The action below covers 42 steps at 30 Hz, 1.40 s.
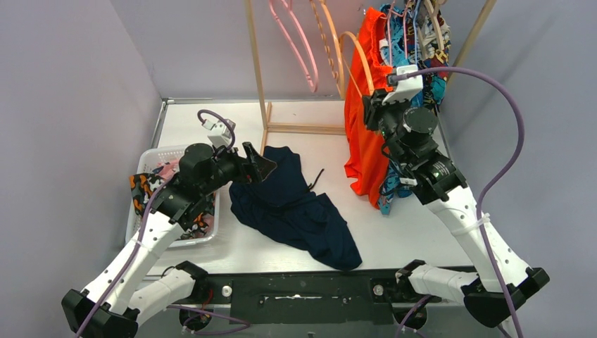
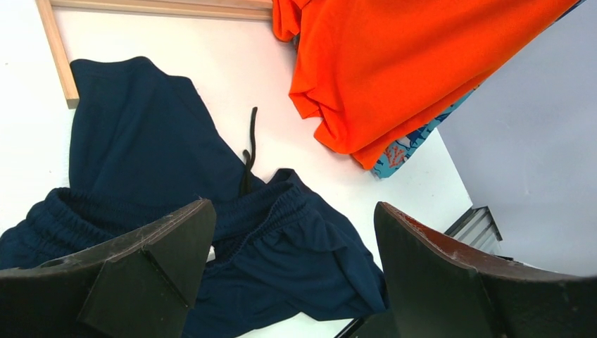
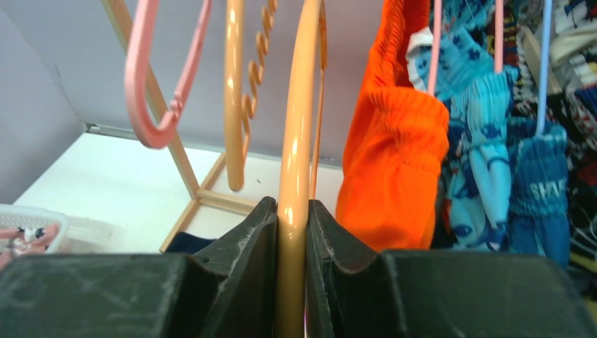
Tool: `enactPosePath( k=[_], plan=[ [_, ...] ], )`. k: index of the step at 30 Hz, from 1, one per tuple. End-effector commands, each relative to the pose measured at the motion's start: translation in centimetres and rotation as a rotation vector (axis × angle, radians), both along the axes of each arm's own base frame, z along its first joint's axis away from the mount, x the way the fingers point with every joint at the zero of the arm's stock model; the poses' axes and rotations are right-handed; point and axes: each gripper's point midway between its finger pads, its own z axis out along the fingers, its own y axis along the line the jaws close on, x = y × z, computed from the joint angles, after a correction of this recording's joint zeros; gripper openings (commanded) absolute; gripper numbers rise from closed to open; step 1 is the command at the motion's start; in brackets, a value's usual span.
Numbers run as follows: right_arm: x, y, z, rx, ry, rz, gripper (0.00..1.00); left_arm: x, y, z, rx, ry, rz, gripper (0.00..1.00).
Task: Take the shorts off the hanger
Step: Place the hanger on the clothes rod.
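Note:
Plain navy shorts (image 1: 296, 211) lie crumpled on the white table, also seen in the left wrist view as navy shorts (image 2: 141, 155) with a black drawstring. My left gripper (image 1: 257, 165) hovers well above their left part, open, with nothing between its fingers (image 2: 293, 215). Orange-red shorts (image 1: 362, 141) hang from the rack, their hem touching the table (image 2: 394, 63). My right gripper (image 1: 372, 109) is shut on the lower bar of an orange hanger (image 3: 292, 176), right beside the orange-red shorts' waistband (image 3: 394, 141). Teal-blue patterned shorts (image 3: 486, 169) hang behind them.
A white basket (image 1: 163, 150) at the left holds pink shorts (image 1: 167, 169) and black shorts with orange print (image 1: 141, 186). A wooden rack post (image 1: 257, 63) and its base bar (image 1: 303, 129) stand at the back. A bare pink hanger (image 1: 296, 42) hangs on the rack.

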Motion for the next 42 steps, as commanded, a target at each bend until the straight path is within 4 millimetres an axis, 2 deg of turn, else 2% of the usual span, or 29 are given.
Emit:
enactPosePath(
  k=[1,5,14,18,27,36,42],
  plan=[
    [0.0,0.3,7.7,0.088,-0.184,0.022,0.00,0.2,-0.5,1.4,-0.027,-0.028,-0.015,0.84],
    [0.9,0.7,9.6,0.098,-0.195,0.017,0.00,0.4,-0.5,1.3,-0.028,-0.025,-0.014,0.84],
    [3.5,2.2,10.3,0.124,-0.189,0.008,0.00,0.5,-0.5,1.5,-0.044,-0.031,-0.004,0.84],
    [4.2,2.6,11.4,0.109,-0.213,0.007,0.00,0.4,-0.6,1.4,-0.041,-0.032,-0.014,0.84],
    [3.5,2.4,12.3,0.127,-0.246,0.018,0.00,0.4,-0.6,1.0,-0.040,-0.022,-0.014,0.84],
    [1.9,1.1,11.1,0.142,-0.274,0.003,0.00,0.4,-0.8,0.5,-0.040,-0.003,-0.018,0.84],
    [2.0,1.4,12.1,0.134,-0.283,0.016,0.00,0.4,-1.0,0.3,-0.046,0.011,-0.023,0.84]
  ],
)
